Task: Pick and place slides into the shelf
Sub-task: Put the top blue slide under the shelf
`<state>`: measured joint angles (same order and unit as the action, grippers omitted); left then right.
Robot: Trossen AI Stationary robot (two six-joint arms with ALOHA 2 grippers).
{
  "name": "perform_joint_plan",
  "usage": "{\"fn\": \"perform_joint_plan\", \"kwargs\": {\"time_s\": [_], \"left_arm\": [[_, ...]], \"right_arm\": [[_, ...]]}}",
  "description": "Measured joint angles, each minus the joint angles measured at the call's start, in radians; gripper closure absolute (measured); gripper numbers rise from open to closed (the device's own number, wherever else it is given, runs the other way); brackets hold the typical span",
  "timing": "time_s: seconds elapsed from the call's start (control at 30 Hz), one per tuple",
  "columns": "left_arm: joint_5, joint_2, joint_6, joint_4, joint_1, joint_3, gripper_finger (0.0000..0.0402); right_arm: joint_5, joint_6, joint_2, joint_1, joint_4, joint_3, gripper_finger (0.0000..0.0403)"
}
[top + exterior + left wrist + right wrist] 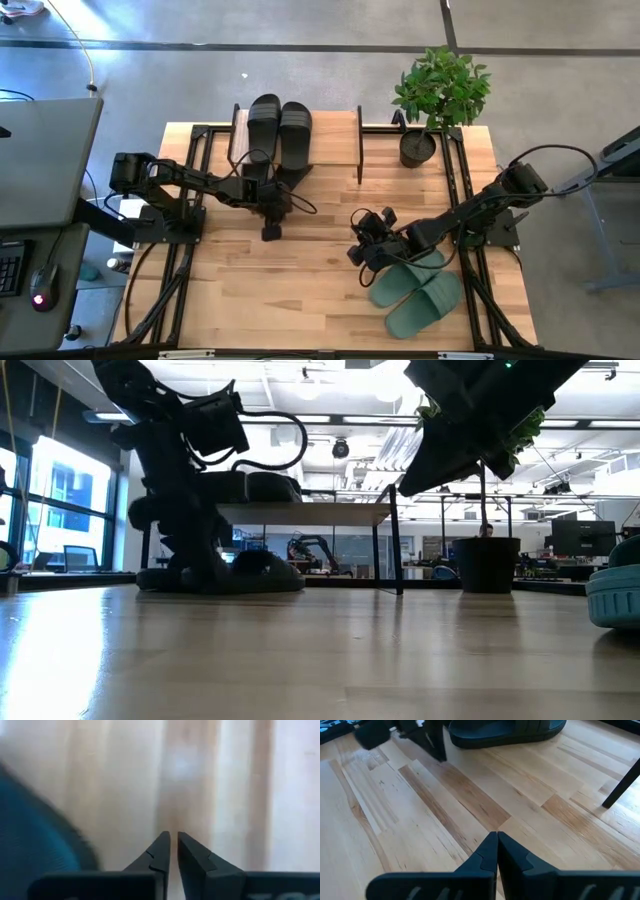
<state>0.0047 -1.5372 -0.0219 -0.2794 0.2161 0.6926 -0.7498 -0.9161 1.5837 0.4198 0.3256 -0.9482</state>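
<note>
A pair of black slides (280, 128) lies side by side on top of the shelf (335, 140), which stands at the upper middle of the frame in the high view. More black slides (235, 572) lie on the counter (300, 290) under the shelf's left part, seen in the low view at centre left. The green slides (420, 292) lie together on the counter at lower right, one overlapping the other.

The left gripper (271, 230) hangs just below the shelf's front edge, left of centre in the high view, its fingers (157, 855) almost together with a thin gap and nothing between them. The right gripper (362, 250) sits just left of the green slides, fingers (487, 851) pressed together and empty.

A potted plant (435, 100) stands at the counter's upper right corner, beside the shelf.
</note>
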Motion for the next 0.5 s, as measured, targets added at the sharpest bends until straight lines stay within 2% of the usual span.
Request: {"fn": "perform_joint_plan", "kwargs": {"time_s": [0.23, 0.37, 0.5], "left_arm": [[0.258, 0.0, 0.065, 0.0, 0.0, 0.0, 0.0328], [0.449, 0.0, 0.192, 0.014, 0.0, 0.0, 0.0305], [0.674, 0.0, 0.287, 0.126, -0.011, 0.0, 0.0299]], "right_arm": [[0.006, 0.0, 0.0, 0.0, 0.001, 0.0, 0.0403], [0.01, 0.0, 0.0, 0.0, 0.004, 0.0, 0.0403], [0.013, 0.0, 0.0, 0.0, 0.007, 0.0, 0.0403]]}}
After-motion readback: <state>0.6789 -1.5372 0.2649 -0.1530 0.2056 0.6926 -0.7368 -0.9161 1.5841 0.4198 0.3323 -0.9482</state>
